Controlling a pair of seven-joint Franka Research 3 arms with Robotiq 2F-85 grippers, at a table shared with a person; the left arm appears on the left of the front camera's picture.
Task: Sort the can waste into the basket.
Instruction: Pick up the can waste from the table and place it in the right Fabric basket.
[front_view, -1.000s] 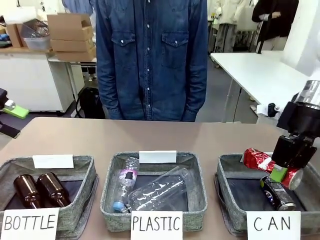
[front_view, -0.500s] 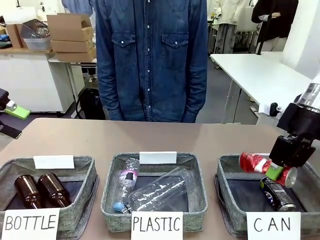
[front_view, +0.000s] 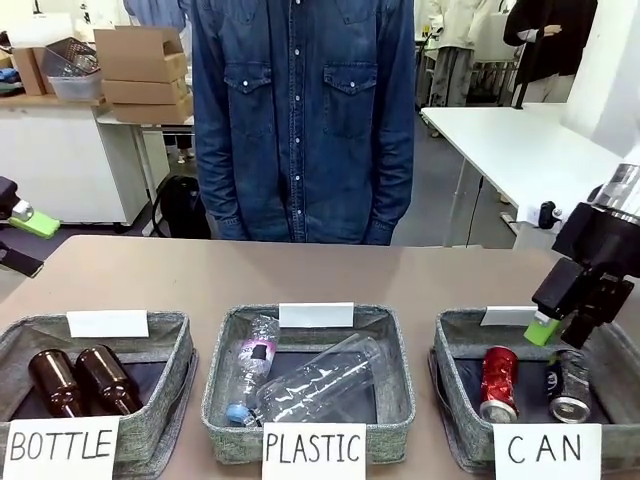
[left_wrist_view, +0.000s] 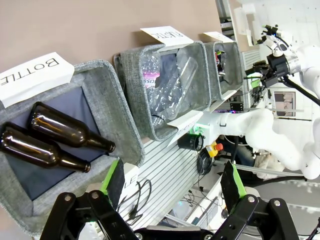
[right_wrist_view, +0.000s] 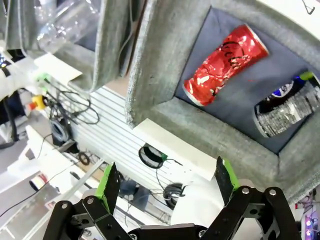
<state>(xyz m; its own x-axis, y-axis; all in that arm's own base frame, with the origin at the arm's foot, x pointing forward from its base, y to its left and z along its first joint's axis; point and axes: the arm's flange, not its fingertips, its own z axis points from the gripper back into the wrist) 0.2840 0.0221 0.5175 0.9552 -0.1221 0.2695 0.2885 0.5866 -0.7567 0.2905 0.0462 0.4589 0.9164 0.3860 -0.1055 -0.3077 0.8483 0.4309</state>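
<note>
The right gripper (front_view: 556, 328) hangs above the far right part of the CAN basket (front_view: 455, 330), its green-padded fingers spread apart with nothing between them. In the right wrist view the same gripper (right_wrist_view: 167, 182) shows both fingers wide apart over the basket's near wall. Both cans lie on the dark bottom of that basket: the red can (front_view: 498, 383) left of the middle with a silver end toward the camera, and the dark black-blue and silver can (front_view: 570, 388) just beside it on the right, apart from it. From the wrist camera the red can (right_wrist_view: 224, 64) lies tilted, crumpled and shiny, and the dark can (right_wrist_view: 286, 109) sits near the basket's corner, partly cut off by the picture's right edge.

The middle basket (front_view: 390, 350), signed PLASTIC, holds clear plastic bottles (front_view: 310, 380), and the left one (front_view: 170, 345), signed BOTTLE, holds two brown glass bottles (front_view: 80, 380) side by side. The left gripper (left_wrist_view: 172, 182) is released, fingers wide apart and empty, looking along the row of baskets from the BOTTLE end. A person in a denim shirt (front_view: 300, 120) stands at the far side of the table (front_view: 300, 275)
</note>
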